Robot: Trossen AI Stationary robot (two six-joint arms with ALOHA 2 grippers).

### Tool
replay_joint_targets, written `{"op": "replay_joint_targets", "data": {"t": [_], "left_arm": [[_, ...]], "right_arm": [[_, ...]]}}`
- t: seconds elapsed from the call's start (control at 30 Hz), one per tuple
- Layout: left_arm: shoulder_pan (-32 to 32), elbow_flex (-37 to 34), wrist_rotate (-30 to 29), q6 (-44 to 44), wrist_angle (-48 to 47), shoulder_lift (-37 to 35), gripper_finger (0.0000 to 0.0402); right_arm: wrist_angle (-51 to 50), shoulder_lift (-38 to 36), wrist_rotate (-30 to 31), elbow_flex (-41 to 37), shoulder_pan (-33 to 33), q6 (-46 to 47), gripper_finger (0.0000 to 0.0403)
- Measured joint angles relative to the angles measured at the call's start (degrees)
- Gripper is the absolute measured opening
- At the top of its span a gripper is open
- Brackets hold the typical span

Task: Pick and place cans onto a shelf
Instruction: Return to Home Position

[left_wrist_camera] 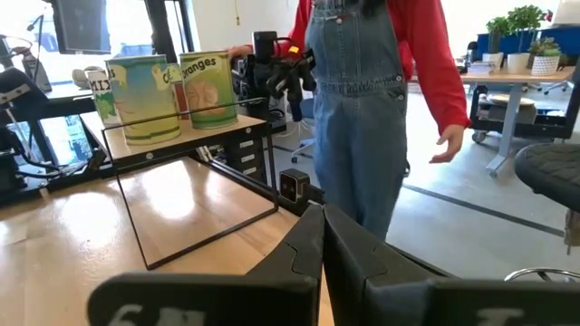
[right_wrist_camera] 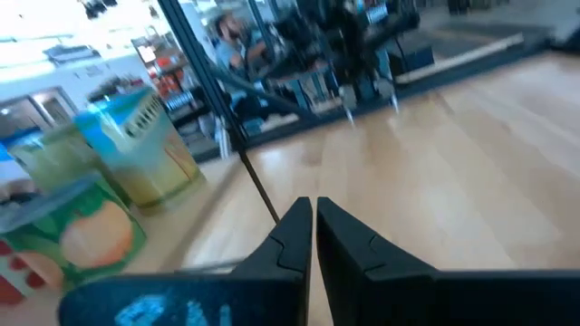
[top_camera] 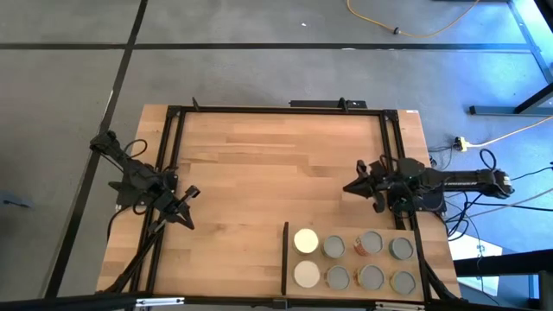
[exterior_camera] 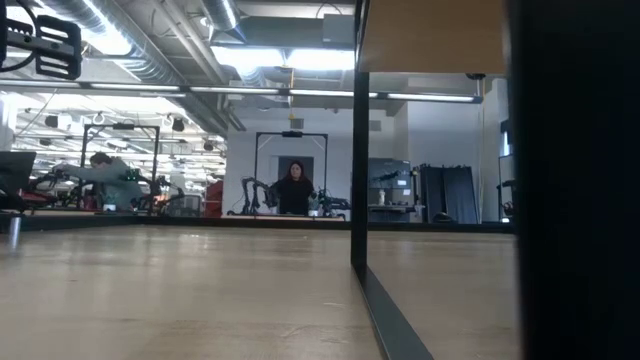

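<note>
Several cans (top_camera: 371, 243) stand upright in two rows on the shelf (top_camera: 354, 262), a light-wood panel at the table's near right with a thin black strip (top_camera: 285, 259) along its left side. Two cans have cream-white tops (top_camera: 306, 240); the others have grey tops. The left wrist view shows several labelled cans (left_wrist_camera: 145, 95) on the shelf's top. My left gripper (top_camera: 183, 218) rests shut by the table's left edge and points toward the shelf. My right gripper (top_camera: 348, 187) is shut over the table's right part, beyond the shelf, and points left. Neither gripper holds anything.
A person in blue overalls and red sleeves (left_wrist_camera: 372, 109) stands just past the table, behind the shelf. The table's black frame (top_camera: 276, 108) runs along its edges. Bare wood (top_camera: 259, 173) spreads between the two arms. In the low view, the shelf's black upright (exterior_camera: 360, 150) rises from the table.
</note>
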Motion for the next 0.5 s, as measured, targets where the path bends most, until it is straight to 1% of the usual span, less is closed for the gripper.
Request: {"op": "replay_joint_targets", "data": {"t": [0.17,0.5], "left_arm": [[0.0,0.0,0.0,0.0,0.0,0.0,0.0],[0.0,0.0,0.0,0.0,0.0,0.0,0.0]], "right_arm": [[0.0,-3.3,0.0,0.0,0.0,0.0,0.0023],[0.0,-3.7,0.0,0.0,0.0,0.0,0.0023]]}}
